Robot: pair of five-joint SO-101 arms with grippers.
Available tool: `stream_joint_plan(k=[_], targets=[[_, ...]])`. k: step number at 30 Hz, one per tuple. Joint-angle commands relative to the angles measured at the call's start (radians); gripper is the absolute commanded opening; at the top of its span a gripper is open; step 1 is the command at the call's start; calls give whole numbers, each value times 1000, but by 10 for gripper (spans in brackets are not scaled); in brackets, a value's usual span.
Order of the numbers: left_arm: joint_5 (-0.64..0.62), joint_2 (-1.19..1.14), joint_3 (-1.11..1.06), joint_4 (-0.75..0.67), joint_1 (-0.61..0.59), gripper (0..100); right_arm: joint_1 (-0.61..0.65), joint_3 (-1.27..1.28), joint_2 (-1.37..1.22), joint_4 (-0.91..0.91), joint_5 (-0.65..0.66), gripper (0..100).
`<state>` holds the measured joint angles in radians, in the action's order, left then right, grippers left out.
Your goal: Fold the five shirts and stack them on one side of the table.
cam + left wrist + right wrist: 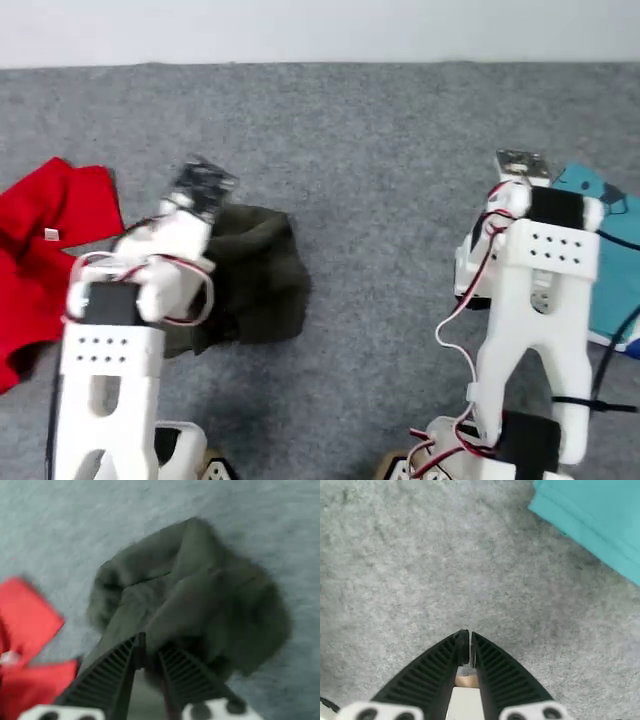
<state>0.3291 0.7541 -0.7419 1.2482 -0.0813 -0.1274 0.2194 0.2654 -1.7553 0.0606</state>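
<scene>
The dark green shirt (262, 285) lies bunched in a loose, rumpled heap on the left half of the grey counter (380, 150), towards the near side. The left gripper (150, 647) is raised over the heap's left part. Its black ribbed fingers (114, 676) are drawn almost together, with a fold of the dark cloth pinched between them. In the left wrist view the rest of the shirt spreads out beyond the tips in thick creases.

The red shirt (50, 240) lies spread and crumpled at the far left edge of the counter, just beside the dark green one. From above the left arm covers the place where the two come closest, so I cannot tell whether they touch.

The right gripper (466, 636) hangs over bare grey counter on the right half. Its fingers (431, 675) are closed tip to tip and hold nothing. The teal shirt (615, 260) lies flat at the right edge of the counter, partly behind the right arm in the high view. It sits near the right gripper and is not touched by it.
</scene>
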Motion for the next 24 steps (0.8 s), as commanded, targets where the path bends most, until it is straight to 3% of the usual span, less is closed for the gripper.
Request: stream_joint_plan(k=[1, 5, 12, 21, 24], targets=[[3, 21, 5, 12, -206, 185, 108, -9, 36, -38, -3, 9], [71, 21, 7, 8, -419, 204, 295, -11, 30, -35, 0, 9], [204, 21, 4, 8, -700, 203, 576, -8, 28, 87, 146, 9], [209, 20, -39, 15, -816, 205, 851, -100, -231, 170, 152, 10], [209, 20, -56, 20, -821, 206, 924, -210, -344, 150, 150, 56]])
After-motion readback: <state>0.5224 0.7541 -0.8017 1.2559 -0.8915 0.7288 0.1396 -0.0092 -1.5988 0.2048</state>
